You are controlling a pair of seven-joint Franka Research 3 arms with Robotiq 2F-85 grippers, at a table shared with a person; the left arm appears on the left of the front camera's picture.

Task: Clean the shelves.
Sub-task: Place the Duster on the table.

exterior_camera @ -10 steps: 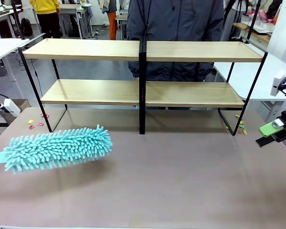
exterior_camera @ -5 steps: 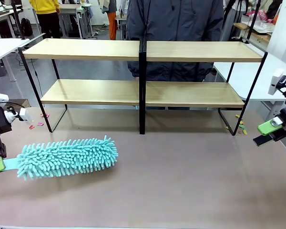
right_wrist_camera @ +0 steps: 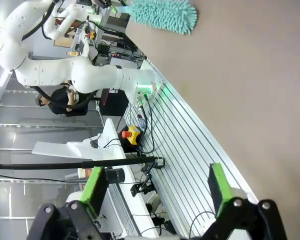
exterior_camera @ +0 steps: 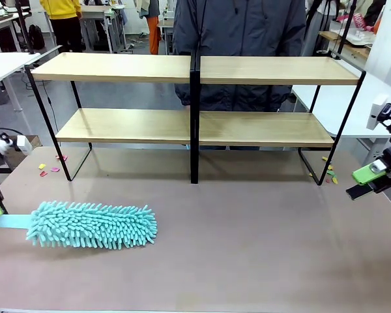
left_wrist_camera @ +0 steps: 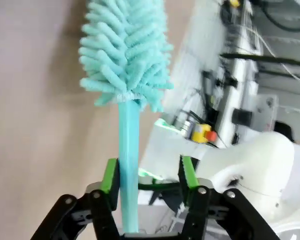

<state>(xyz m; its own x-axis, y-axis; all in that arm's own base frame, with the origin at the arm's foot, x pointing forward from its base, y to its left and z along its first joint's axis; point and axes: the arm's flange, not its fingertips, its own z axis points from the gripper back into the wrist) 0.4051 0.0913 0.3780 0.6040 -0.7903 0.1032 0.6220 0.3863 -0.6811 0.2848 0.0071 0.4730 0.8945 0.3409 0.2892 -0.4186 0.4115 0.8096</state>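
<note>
1. The duster (exterior_camera: 91, 225) has come down only a little since a second ago: it is still just above the worktop (exterior_camera: 247, 248), well short of the shelves (exterior_camera: 195, 98).
2. The left gripper (left_wrist_camera: 149, 175) is letting go: its fingers (left_wrist_camera: 110, 176) stand apart, the handle (left_wrist_camera: 128, 160) against only one pad.
3. The right gripper (right_wrist_camera: 157, 191) waits open at the worktop's edge.
4. Judgement: the dusting looks finished, or paused.

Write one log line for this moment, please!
duster: being let go just above table | left claw: open around handle | right claw: open, empty | shelves: untouched
</note>
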